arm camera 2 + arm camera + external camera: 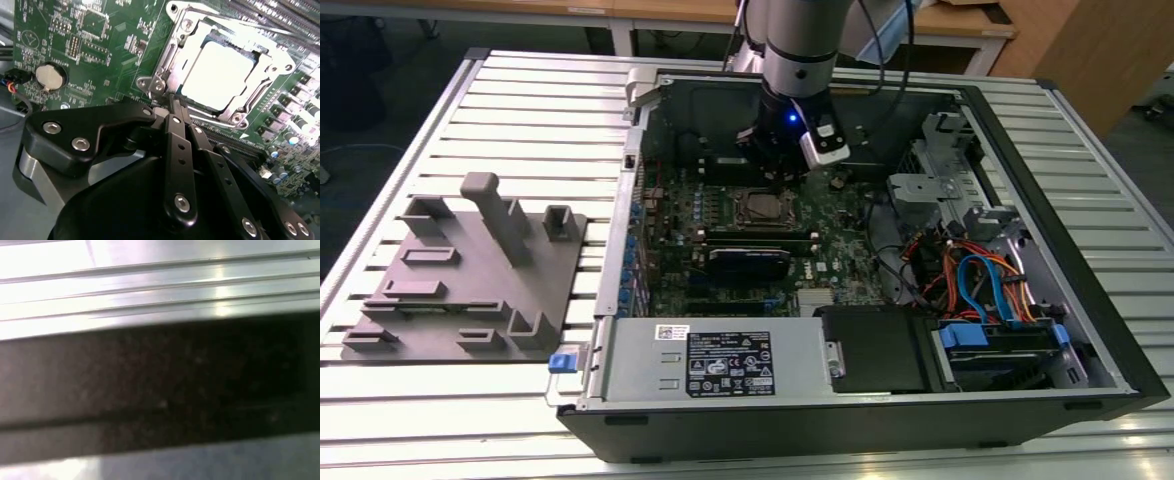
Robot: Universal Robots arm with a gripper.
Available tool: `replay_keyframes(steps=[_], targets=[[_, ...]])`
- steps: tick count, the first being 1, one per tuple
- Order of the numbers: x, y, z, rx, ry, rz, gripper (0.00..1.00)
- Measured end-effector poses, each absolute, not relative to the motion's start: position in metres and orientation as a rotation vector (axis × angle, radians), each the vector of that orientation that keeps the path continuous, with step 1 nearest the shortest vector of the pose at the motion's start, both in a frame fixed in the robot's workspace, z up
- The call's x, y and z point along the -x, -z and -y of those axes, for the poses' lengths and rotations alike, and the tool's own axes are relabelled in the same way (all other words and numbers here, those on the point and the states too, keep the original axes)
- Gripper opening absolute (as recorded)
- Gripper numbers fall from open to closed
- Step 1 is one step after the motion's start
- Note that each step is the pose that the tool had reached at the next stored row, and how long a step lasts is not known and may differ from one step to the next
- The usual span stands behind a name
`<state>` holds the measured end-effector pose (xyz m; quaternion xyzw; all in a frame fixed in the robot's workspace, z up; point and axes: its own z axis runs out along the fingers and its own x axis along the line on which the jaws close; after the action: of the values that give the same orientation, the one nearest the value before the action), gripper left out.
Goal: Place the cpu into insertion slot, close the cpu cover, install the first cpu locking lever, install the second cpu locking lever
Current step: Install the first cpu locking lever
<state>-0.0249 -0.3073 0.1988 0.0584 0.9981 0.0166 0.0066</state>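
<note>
cpu (220,75) sits in the insertion slot (176,54) on the green motherboard (115,45), with the cpu cover (270,82) framing it. nearest in the second wrist view, the gripper (172,107) has its jaws pressed together, tips at the socket's corner. beyond lies the open computer case (1067,250).

Pincer (172,107) tips hide the cpu cover's (172,60) near edge; first wrist view blurred.

One open computer case (1067,300), one motherboard (841,250), one cpu (220,75), one grey fixture block (467,290), one coin battery (50,76)
</note>
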Motion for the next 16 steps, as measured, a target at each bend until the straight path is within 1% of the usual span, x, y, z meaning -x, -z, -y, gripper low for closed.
replay_keyframes(steps=[16], targets=[[0.0248,-0.1993,0.3067,-0.183,-0.047,-3.122,0.10]])
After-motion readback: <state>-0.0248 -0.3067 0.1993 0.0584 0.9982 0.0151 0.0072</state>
